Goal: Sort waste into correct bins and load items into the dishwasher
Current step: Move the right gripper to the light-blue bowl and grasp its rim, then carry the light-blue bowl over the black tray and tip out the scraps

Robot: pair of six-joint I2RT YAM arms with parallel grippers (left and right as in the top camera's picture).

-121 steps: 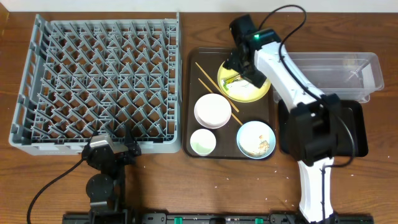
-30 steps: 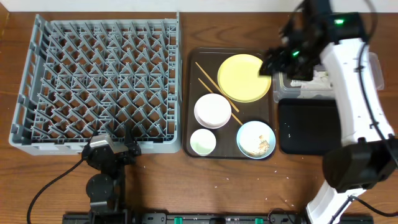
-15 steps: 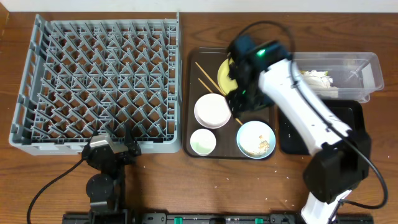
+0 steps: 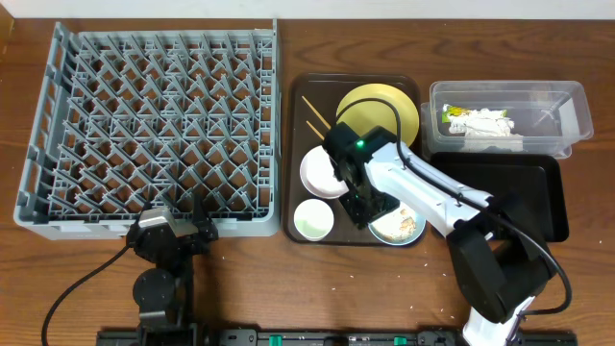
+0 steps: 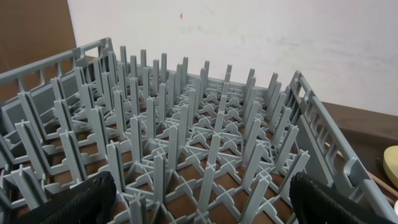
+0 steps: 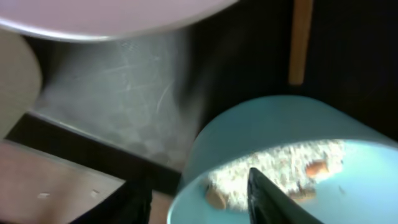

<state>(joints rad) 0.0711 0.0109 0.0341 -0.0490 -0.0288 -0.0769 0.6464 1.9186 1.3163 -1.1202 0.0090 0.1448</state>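
Note:
My right gripper (image 4: 370,207) (image 6: 199,200) is low over the left rim of the light blue bowl (image 4: 399,219) (image 6: 280,143). Its jaws stand open astride that rim, one finger inside and one outside. Whitish food scraps (image 6: 292,165) lie in the bowl. The yellow plate (image 4: 377,113), white bowl (image 4: 320,171), small white cup (image 4: 313,219) and chopsticks (image 4: 312,115) rest on the brown tray. The green-and-orange wrapper (image 4: 454,117) and crumpled paper (image 4: 490,123) lie in the clear tub (image 4: 567,106). My left gripper (image 4: 173,226) (image 5: 208,208) is open before the grey dish rack (image 4: 144,115) (image 5: 186,143).
The glossy black tray (image 4: 500,197) sits in front of the clear tub, right of the brown serving tray (image 4: 300,96). In the right wrist view a chopstick (image 6: 301,37) and the white bowl's edge (image 6: 112,12) lie beyond the blue bowl. Small crumbs dot the table's front.
My right arm swung from over the clear tub, across the yellow plate, down to the blue bowl's left rim, and its jaws narrowed. The left arm stayed still.

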